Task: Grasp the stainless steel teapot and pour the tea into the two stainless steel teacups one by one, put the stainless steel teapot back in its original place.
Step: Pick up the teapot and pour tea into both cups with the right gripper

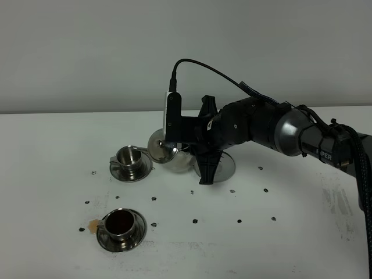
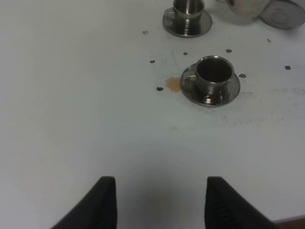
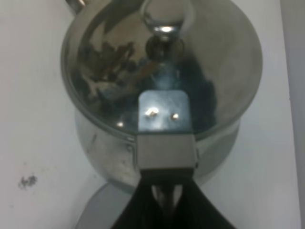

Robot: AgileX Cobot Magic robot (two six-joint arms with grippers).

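Note:
The stainless steel teapot [image 1: 170,153] hangs tilted, its thin spout reaching the rim of the far teacup [image 1: 131,160]. My right gripper [image 1: 196,152] is shut on the teapot's loop handle. The right wrist view looks down on the teapot [image 3: 162,81], its knob at the far side and the gripper [image 3: 164,198] clamped on the handle. The near teacup [image 1: 121,225] on its saucer holds dark tea. Right of the teapot lies the bare saucer [image 1: 225,168], the original place. My left gripper [image 2: 159,202] stands open over bare table, well short of the near teacup [image 2: 213,76] and the far teacup [image 2: 188,13].
A small brown tea stain [image 1: 92,224] marks the table left of the near cup's saucer. Several dark specks [image 1: 195,221] dot the white table [image 1: 58,151] around the cups. The right arm [image 1: 279,131] reaches in from the right edge across the middle.

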